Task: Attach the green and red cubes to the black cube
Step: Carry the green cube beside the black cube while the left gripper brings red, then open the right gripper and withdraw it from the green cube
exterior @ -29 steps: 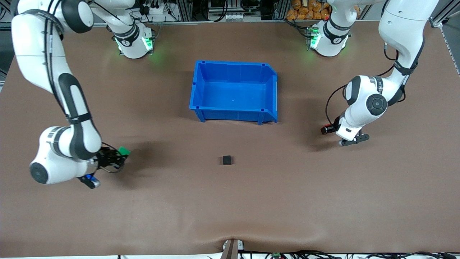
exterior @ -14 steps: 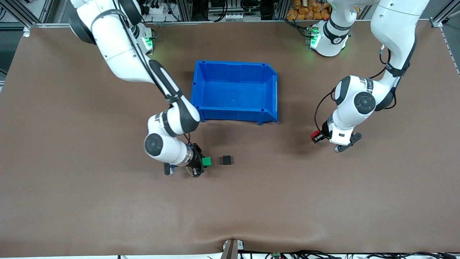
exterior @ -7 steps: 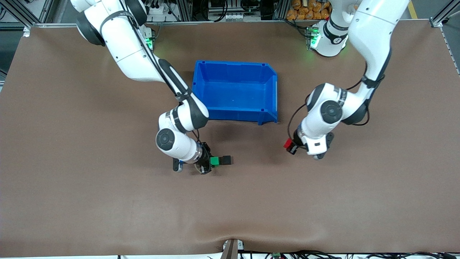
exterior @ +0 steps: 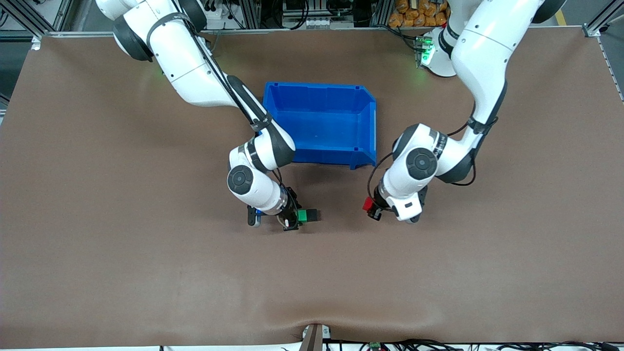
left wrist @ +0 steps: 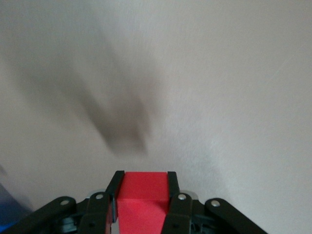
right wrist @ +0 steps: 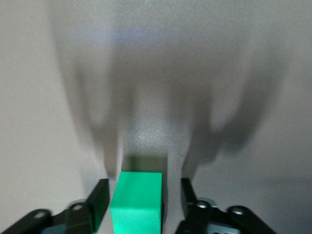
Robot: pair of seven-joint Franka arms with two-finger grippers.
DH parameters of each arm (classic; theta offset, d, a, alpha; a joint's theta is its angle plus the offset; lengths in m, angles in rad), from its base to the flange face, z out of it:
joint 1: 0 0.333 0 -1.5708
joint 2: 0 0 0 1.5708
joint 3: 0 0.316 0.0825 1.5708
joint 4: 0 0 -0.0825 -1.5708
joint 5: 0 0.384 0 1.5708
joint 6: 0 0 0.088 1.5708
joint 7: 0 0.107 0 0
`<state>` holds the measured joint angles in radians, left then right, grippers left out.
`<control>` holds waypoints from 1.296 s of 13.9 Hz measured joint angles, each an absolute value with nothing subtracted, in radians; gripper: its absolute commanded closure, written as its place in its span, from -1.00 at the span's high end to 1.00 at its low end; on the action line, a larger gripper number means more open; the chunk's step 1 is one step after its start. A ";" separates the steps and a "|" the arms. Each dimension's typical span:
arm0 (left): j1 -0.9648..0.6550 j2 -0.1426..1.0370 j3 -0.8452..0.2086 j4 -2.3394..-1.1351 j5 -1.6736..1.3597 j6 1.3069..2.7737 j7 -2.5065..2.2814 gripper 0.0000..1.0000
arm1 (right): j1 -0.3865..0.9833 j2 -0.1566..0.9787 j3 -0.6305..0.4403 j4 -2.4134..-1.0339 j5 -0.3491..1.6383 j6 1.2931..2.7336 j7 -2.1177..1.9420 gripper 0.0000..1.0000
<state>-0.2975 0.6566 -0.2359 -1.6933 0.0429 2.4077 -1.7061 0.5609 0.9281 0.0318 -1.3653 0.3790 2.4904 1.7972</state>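
Note:
The green cube (exterior: 302, 215) rests on the table, touching the black cube (exterior: 312, 214) on the side toward the right arm's end. My right gripper (exterior: 295, 216) is low around the green cube. In the right wrist view the green cube (right wrist: 137, 200) sits between the right gripper's (right wrist: 145, 190) fingers with a gap on each side, so the gripper is open. My left gripper (exterior: 371, 208) is shut on the red cube (exterior: 367, 204), over the table toward the left arm's end from the black cube. The left wrist view shows the red cube (left wrist: 142, 195) clamped in the left gripper (left wrist: 144, 178).
An empty blue bin (exterior: 319, 92) stands farther from the front camera than the cubes, between the two arms' forearms. Bare brown table (exterior: 312, 282) lies nearer to the front camera.
The right arm carried the green cube from the table's end up against the black cube. The left arm moved with the red cube toward the black cube.

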 measured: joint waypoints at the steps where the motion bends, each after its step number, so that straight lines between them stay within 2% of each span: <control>1: -0.312 0.672 -0.236 -1.679 0.043 2.408 -1.744 -1.00 | 0.561 0.928 0.028 -1.364 0.379 2.490 1.797 1.00; 6: -0.343 0.758 -0.236 -1.585 0.043 2.408 -1.911 -1.00 | 0.553 0.924 0.018 -1.337 0.379 2.482 1.797 1.00; 8: -0.358 0.794 -0.236 -1.533 0.043 2.408 -2.001 -1.00 | 0.547 0.920 0.012 -1.316 0.379 2.420 1.797 1.00; 11: -0.391 0.838 -0.235 -1.463 0.043 2.408 -2.084 -1.00 | 0.504 0.917 -0.004 -1.214 0.371 2.203 1.782 1.00; 15: -0.427 0.870 -0.232 -1.418 0.043 2.406 -2.134 -1.00 | 0.383 0.887 -0.011 -1.088 0.350 1.873 1.582 1.00; 18: -0.488 0.911 -0.166 -1.378 0.043 2.406 -2.185 -1.00 | 0.283 0.842 -0.013 -1.062 0.304 1.712 1.344 1.00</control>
<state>-0.4878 0.9114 -0.1660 -1.3783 0.0429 2.4062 -2.1851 0.2835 0.8420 -0.0126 -1.0616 0.3041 1.7117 1.3443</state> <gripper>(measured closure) 0.608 0.000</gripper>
